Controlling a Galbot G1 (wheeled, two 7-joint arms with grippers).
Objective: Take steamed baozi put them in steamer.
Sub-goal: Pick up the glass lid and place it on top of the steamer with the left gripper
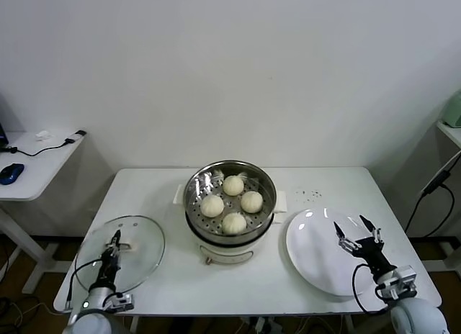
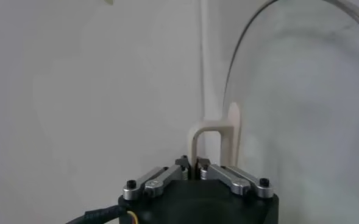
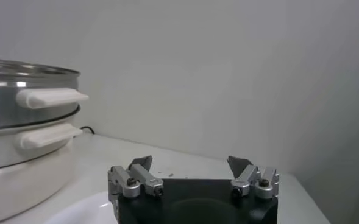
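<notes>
The left gripper (image 1: 114, 242) is clenched on the lid handle (image 2: 214, 139); in the left wrist view the fingers (image 2: 199, 163) meet around the foot of the pale loop handle. The lid (image 1: 137, 265) is a round glass disc lying flat at the front left corner of the table (image 1: 166, 186), overhanging the left edge slightly. The left arm rises from below the front edge, with the wrist directly under the gripper and the fingers pointed away from the robot.

The right gripper (image 1: 358, 233) is released, its fingers (image 3: 141, 163) spread wide with nothing between them. It hovers over the plate (image 1: 317, 251), which lies bare near the front right corner. The right arm likewise comes up from the front edge.

All four baozi (image 1: 232, 202) are seated in the steamer (image 1: 198, 177) at the table centre, spaced apart on the perforated floor. The transfer is judged complete; covering the pot appears to be the step in hand.

Handling notes, as judgement:
- Baozi: light, soft, easily dented; to be taken at the sides with gentle pressure.
- Lid: rigid, fragile, smooth; to be held only by the handle, as grasped now.
- Steamer: stiff steel on a heavier base; side handles (image 3: 50, 97) are the hold points.
</notes>
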